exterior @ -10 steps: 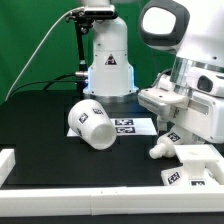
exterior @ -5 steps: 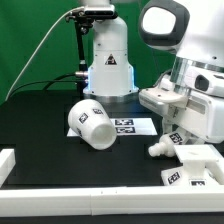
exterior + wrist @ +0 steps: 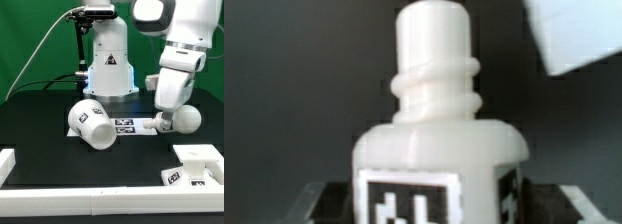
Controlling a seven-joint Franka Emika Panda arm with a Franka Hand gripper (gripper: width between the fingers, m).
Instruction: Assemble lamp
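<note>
My gripper [image 3: 162, 122] is shut on the white bulb [image 3: 150, 125] and holds it level above the table, with its stem pointing to the exterior view's left. In the wrist view the bulb [image 3: 438, 120] fills the picture. Its tagged body sits between my dark fingers [image 3: 310, 200] and its threaded stem points away from me. The cup-like shade [image 3: 90, 123] lies on its side at the centre left. The squarish base [image 3: 195, 163] lies at the front right, and the marker board's corner shows in the wrist view [image 3: 580, 35].
The marker board [image 3: 128, 125] lies flat between the shade and the bulb. The arm's pedestal [image 3: 108, 65] stands at the back centre. A white rail [image 3: 12, 160] borders the table at the front left.
The bulb lay beside the base at the front right. It is now off the table in my gripper, and the arm has risen a little.
</note>
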